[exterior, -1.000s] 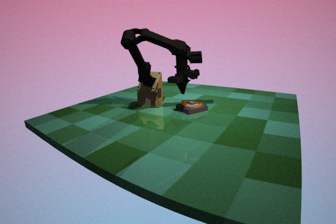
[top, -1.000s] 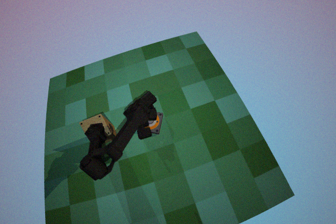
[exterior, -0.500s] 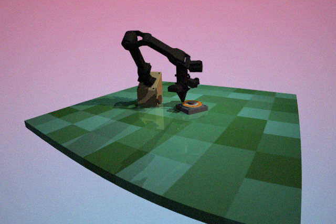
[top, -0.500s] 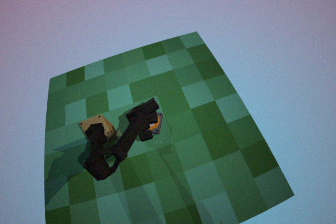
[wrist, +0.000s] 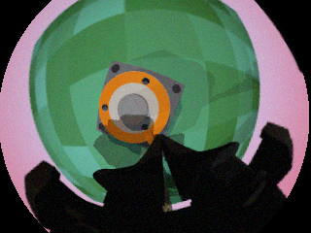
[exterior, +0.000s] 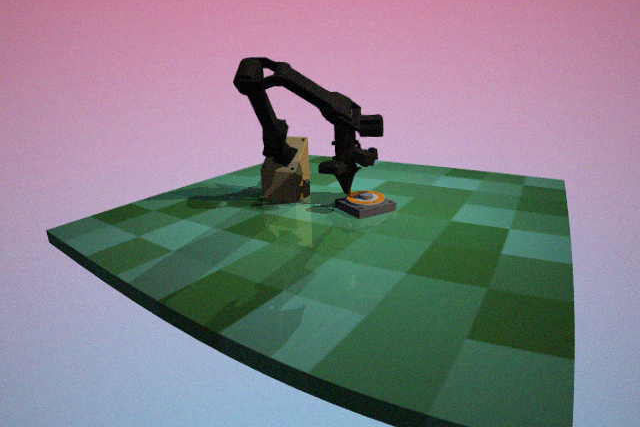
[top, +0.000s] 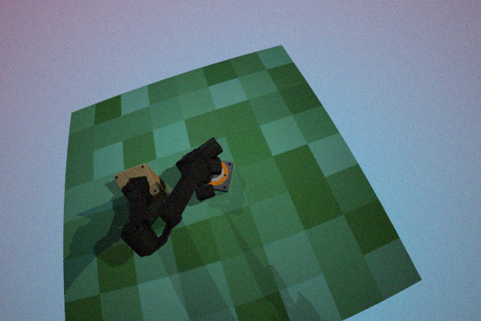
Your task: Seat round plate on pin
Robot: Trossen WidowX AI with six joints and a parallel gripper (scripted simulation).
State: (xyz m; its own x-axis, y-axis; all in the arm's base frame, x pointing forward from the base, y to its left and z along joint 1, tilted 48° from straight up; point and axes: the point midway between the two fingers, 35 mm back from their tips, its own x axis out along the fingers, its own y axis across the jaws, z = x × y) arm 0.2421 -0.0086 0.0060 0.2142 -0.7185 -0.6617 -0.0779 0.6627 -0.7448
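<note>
The round plate point(top: 225, 172) point(exterior: 366, 202) point(wrist: 165, 104), an orange ring with a pale inner band, sits around the grey post point(exterior: 366, 196) point(wrist: 132, 103) on the dark square base point(top: 231, 168) point(exterior: 377, 211) point(wrist: 170, 86). Any tilt is too small to tell. In the wrist view the orange tab point(wrist: 152, 138) is at the plate's lower right, beside my fingertips, with a dark hole inward of it. The pin cannot be made out. My gripper point(exterior: 347, 191) point(wrist: 159, 137) is shut and empty, its tips low at the plate's edge by the tab. Whether they touch is unclear.
The tan block point(top: 134, 173) point(exterior: 302, 164) under the arm stands to the left of the gripper, on the same green checkered board point(top: 310, 189) point(exterior: 444, 257). The arm hides part of the plate and base in the top view. Dark corner holes show in the base.
</note>
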